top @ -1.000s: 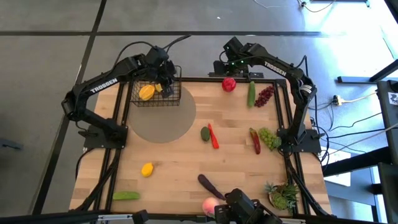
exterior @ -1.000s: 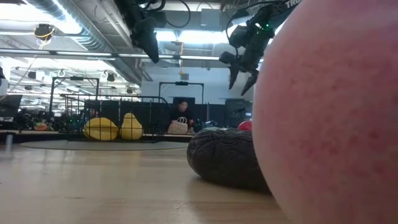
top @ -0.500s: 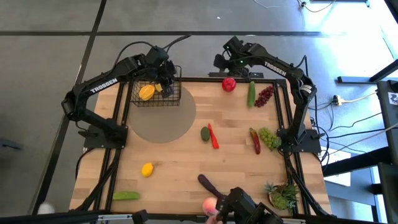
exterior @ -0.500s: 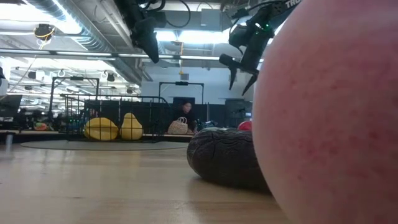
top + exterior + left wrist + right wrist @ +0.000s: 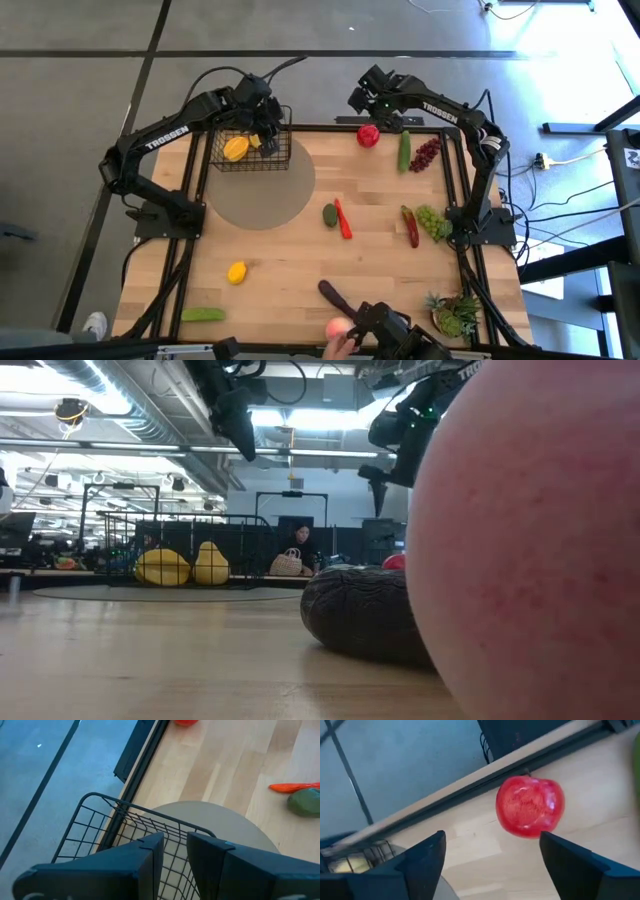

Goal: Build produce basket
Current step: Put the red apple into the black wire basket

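I have the right gripper (image 5: 490, 865) above the far edge of the surface (image 5: 300, 260), jaws wide, the red apple (image 5: 530, 806) just ahead of them, not between. My left gripper (image 5: 175, 855) hangs over the basket (image 5: 250, 150), jaws narrow, gripping nothing I can see.

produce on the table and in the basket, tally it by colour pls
yellow: 3, two in the basket at and, one lemon
red: 3, apple, chilies and
green: 5, cucumbers and, round one, grapes, pineapple
dark purple: 2, grapes, eggplant
pink: 1, peach
total: 14
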Controlling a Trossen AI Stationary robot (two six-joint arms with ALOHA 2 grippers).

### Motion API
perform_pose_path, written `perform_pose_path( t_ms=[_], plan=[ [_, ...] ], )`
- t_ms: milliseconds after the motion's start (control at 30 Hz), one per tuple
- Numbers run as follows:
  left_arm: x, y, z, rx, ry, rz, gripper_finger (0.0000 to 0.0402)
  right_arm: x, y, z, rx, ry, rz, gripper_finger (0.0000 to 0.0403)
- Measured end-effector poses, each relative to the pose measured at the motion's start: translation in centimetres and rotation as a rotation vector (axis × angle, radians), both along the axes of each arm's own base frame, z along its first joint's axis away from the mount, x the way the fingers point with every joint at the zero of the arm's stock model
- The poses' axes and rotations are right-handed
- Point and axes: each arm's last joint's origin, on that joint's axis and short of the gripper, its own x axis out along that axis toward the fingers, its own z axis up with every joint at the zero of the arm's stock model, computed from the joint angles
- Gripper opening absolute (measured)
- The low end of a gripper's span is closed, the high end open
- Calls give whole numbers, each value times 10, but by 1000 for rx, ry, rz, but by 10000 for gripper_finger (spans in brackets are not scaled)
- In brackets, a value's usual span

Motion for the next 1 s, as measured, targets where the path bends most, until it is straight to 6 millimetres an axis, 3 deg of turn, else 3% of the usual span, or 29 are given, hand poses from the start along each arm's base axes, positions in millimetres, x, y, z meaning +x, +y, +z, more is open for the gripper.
perform_pose_path(
  t_ms=[600, 1000],
  plan=[
    [0, 0, 0, 0, 0, 0, 75, -8, 1, -65, 0, 2, -55, 318],
    [0, 0, 0, 0, 0, 0, 75, -7, 2, -80, -38, -34, -37, 318]
  ],
)
